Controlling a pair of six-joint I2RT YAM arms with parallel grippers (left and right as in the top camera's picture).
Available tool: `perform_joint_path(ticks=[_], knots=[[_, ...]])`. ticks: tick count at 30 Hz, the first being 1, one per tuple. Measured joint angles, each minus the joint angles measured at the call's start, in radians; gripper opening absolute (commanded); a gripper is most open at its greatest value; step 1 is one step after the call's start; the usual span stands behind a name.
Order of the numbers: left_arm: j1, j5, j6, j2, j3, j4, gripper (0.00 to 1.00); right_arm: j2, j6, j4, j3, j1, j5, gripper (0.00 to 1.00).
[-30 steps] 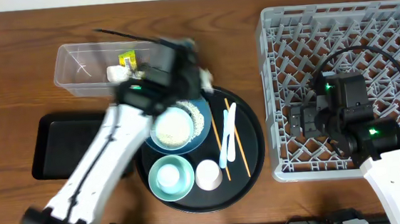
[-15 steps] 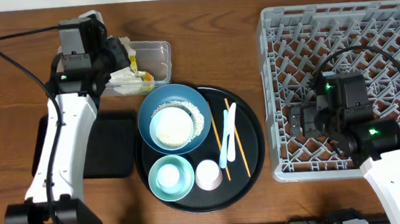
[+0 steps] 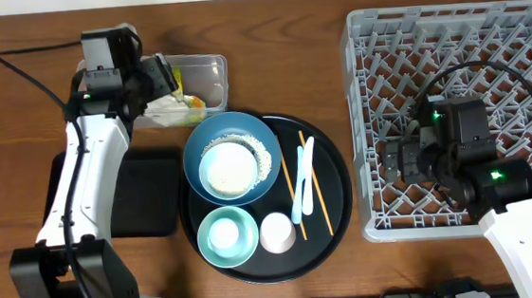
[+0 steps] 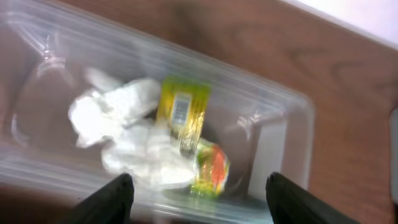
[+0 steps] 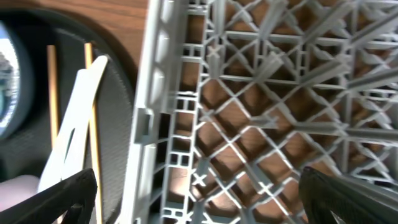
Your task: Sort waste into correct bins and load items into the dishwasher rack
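Fingertips (image 4: pixel 115 199) of the left gripper (image 4: pixel 199 202) stand wide apart with nothing between them, hanging over the clear tub (image 4: pixel 273 124) at the upper left of the overhead frame. Inside it lie crumpled napkins (image 4: pixel 118 124) and the yellow-green snack wrapper (image 4: pixel 183 115). Below the tub, toward centre, the blue bowl (image 3: pixel 232 158) holds loose rice. The right gripper (image 5: pixel 199 199), likewise open and empty, hovers at the left wall of the grey dishwasher rack (image 5: pixel 161 124). Likely hazards: a finger clipping the light tub's rim would shove it, and tilting the bowl carelessly would scatter rice.
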State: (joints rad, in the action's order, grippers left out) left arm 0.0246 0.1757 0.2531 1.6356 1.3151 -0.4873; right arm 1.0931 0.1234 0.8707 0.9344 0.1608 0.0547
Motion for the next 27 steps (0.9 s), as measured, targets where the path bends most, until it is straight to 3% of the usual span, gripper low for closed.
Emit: perform_joint_path(ticks=[7,14,27], knots=[[0.0,-0.065,-0.002,-0.057,-0.002,-0.337,0.86,0.0,0.0,-0.004,0.0,0.0,0.037,0.99],[0.014,-0.157,0.004,-0.095,-0.003,-0.565,0.89,0.0,-0.001,-0.029,0.003,0.004,0.045,0.99],[0.181,-0.183,0.095,-0.098,-0.03,-0.658,0.95,0.166,-0.014,0.007,0.204,0.34,0.05,0.96]])
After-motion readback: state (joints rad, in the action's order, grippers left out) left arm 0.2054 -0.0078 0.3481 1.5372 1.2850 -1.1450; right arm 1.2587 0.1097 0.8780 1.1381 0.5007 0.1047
